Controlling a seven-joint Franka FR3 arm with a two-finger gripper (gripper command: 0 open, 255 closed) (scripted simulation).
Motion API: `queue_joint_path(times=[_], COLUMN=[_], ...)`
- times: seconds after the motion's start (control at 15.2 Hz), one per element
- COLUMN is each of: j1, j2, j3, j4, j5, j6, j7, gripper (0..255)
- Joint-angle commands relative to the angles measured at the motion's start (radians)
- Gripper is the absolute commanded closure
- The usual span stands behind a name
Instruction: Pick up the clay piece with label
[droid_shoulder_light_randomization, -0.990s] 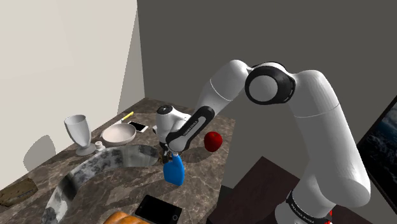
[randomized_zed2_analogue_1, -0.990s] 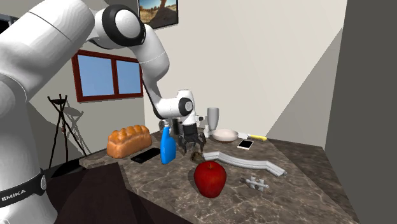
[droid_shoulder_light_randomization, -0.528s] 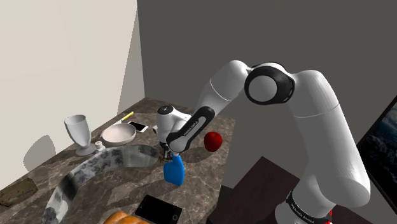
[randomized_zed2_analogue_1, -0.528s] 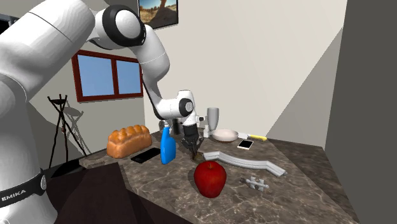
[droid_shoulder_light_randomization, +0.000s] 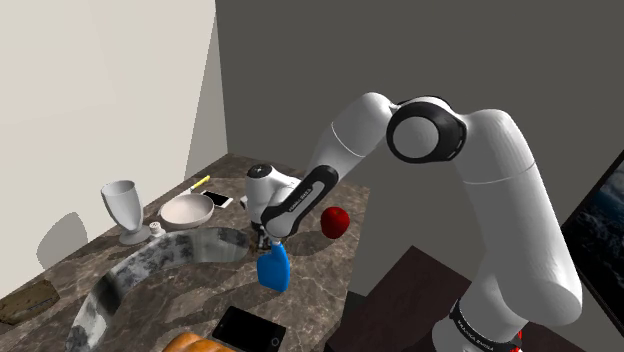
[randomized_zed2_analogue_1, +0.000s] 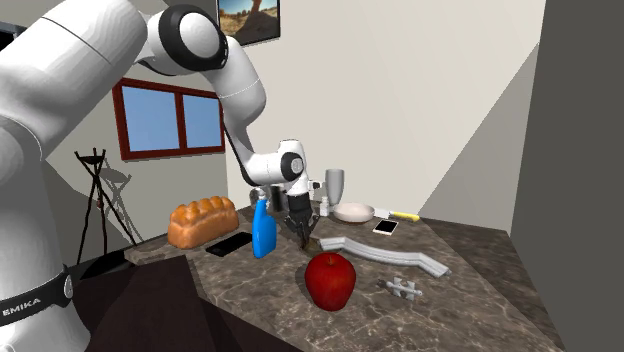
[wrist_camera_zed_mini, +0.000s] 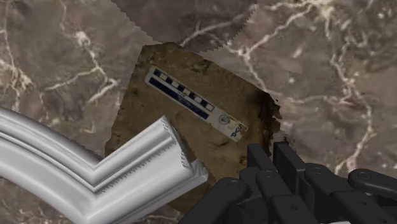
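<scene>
You're looking at a home kitchen, dark marble counter (randomized_zed2_analogue_1: 480, 300), bread loaf (randomized_zed2_analogue_1: 203, 220), red apple (randomized_zed2_analogue_1: 330, 280), bowl (droid_shoulder_light_randomization: 187, 211), window (randomized_zed2_analogue_1: 170, 120) behind.

The moulding (wrist_camera_zed_mini: 95, 178) hides part of the clay piece (wrist_camera_zed_mini: 216, 147).

brn clay piece (wrist_camera_zed_mini: 210, 143), blue btl (droid_shoulder_light_randomization: 273, 268), red apple (randomized_zed2_analogue_1: 329, 280)

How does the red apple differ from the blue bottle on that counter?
The apple is red and round; the bottle is blue, tall and narrow at the top. The apple sits low, while the bottle stands upright. The bottle is right beside the end effector; the apple lies apart from it. Both rest on the dark marbled countertop.
</scene>
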Motion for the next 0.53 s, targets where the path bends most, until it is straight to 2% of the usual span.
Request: queue_joint_path(times=[0.0, 0.46], j1=[-0.003, -0.017], j2=[-0.018, -0.095], j3=[0.005, 0.025], j4=[-0.008, -0.026], j5=[0.005, 0.028], j6=[-0.016, -0.074], j7=[-0.006, -0.030], gripper=[255, 255])
